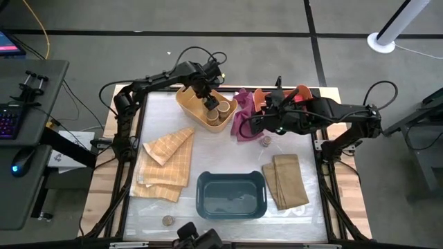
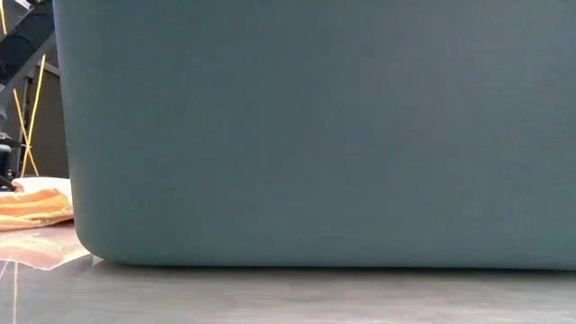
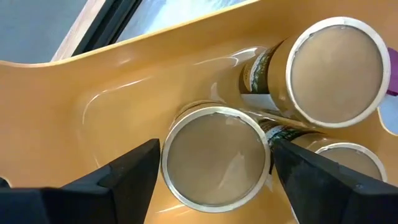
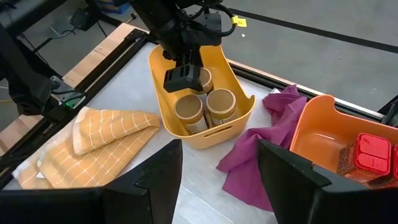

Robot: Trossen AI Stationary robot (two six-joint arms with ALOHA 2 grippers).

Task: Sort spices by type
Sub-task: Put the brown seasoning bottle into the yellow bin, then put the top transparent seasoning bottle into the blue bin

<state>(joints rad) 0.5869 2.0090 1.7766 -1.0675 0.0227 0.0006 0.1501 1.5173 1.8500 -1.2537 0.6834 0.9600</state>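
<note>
Overhead, left gripper (image 3: 214,171) jaws apart around tan cylinder (image 3: 214,155) in yellow bin (image 1: 188,102), right gripper (image 4: 217,171) jaws apparently apart, empty.

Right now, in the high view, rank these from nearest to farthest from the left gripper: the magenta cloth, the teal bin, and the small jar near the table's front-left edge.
1. Magenta cloth: just right of the yellow bin where the left gripper sits.
2. Teal bin: front centre.
3. Small jar: front left, farthest, though not by much.
</note>
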